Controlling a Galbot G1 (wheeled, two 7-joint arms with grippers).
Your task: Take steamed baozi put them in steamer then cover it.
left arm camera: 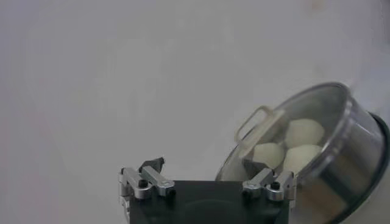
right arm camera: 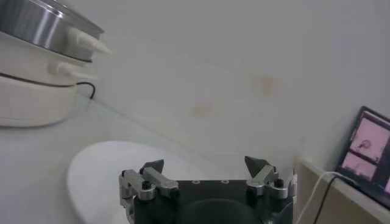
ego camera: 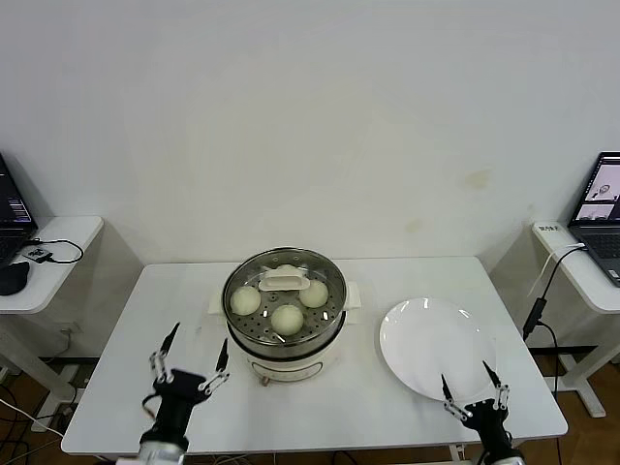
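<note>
Your left end effector (ego camera: 190, 360) sat low left in the head view, fingers apart and empty, just off the steamer (ego camera: 284, 334). The steamer stood up and to its right at frame centre, the cover (ego camera: 285, 290) seated on it over the steamed baozi (ego camera: 287, 317). Your right end effector (ego camera: 474, 389), also spread and empty, waited at the plate (ego camera: 426, 349) at lower right.

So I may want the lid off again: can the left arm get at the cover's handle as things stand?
Probably yes. The left end effector is open and empty, raised beside the steamer. The cover sits on top, its handle exposed, and nothing stands between them.
</note>
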